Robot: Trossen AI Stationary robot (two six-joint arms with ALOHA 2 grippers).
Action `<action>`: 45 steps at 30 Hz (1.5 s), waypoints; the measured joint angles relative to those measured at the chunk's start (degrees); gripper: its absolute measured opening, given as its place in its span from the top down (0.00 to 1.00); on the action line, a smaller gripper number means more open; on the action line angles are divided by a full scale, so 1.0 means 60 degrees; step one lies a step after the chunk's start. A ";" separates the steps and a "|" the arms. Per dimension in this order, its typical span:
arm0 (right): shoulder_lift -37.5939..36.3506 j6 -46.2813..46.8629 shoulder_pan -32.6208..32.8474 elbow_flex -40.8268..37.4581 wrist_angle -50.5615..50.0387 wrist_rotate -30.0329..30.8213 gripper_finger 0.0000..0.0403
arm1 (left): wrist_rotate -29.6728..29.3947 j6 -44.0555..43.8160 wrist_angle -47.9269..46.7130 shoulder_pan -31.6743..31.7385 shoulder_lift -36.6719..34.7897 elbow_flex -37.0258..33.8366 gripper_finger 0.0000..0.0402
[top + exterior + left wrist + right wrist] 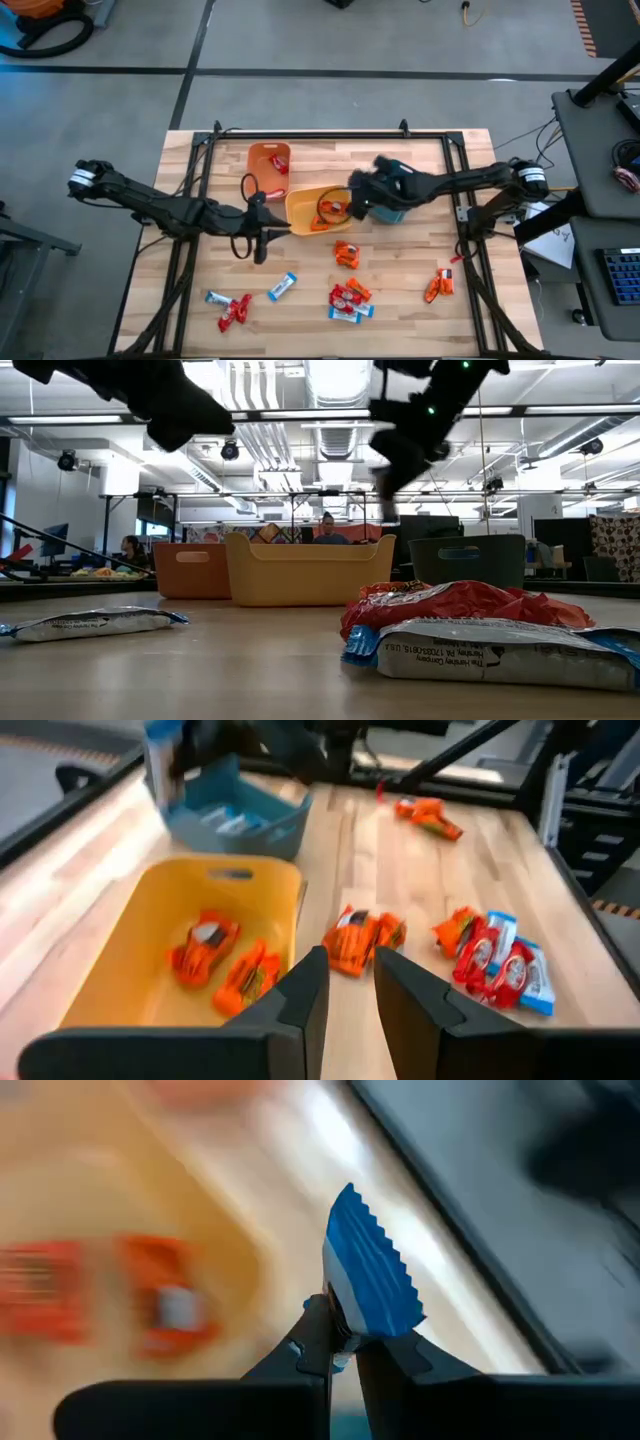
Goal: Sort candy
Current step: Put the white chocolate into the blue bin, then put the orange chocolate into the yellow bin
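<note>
My right gripper (343, 1342) is shut on a blue-and-white candy bar (368, 1275) and hovers where the yellow bin (305, 212) meets the teal bin (392, 212). My left gripper (348, 1000) stands open above the table just left of the yellow bin, with nothing between its fingers. Two orange packets (205, 945) lie in the yellow bin, and blue-and-white bars (232, 817) lie in the teal bin. Red candy lies in the orange bin (268, 163). Loose candy (350, 298) lies on the table near the front. My right gripper pinches the blue-and-white bar by one end (343, 1320) between its two fingers. The rest of the bar sticks out past the fingertips to its crimped far end (365, 1215). The bar is lifted clear of the bins and the table.
Loose sweets lie in groups on the table: orange packets (347, 253), an orange pair at the right (438, 285), a blue-and-white bar (282, 287), and red ones at the front left (235, 310). A black frame (330, 135) borders the table.
</note>
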 joint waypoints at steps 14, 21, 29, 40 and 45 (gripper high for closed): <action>-0.0023 0.2428 -0.1758 -0.0589 -0.2633 -0.1316 0.94 | 0.0007 -0.1005 -0.1846 0.0005 0.0020 0.0000 0.83; -0.0020 0.2420 -0.1760 -0.0629 -0.2606 -0.1309 0.88 | 0.0007 -0.1088 -0.1971 0.0005 0.0023 0.0000 0.83; -0.0020 0.2423 -0.1760 -0.0629 -0.2610 -0.1305 0.86 | 0.0016 -0.1085 -0.2030 -0.0003 0.0023 0.0000 0.83; -0.0535 0.2423 -0.1615 -0.0531 -0.2659 -0.1986 0.86 | 0.0376 -0.1260 -0.2209 -0.0006 0.0023 0.0000 0.83; -0.1136 0.1968 -0.1076 -0.0168 -0.2547 -0.3261 0.86 | 0.0448 -0.1260 -0.2197 -0.0006 0.0027 0.0000 0.83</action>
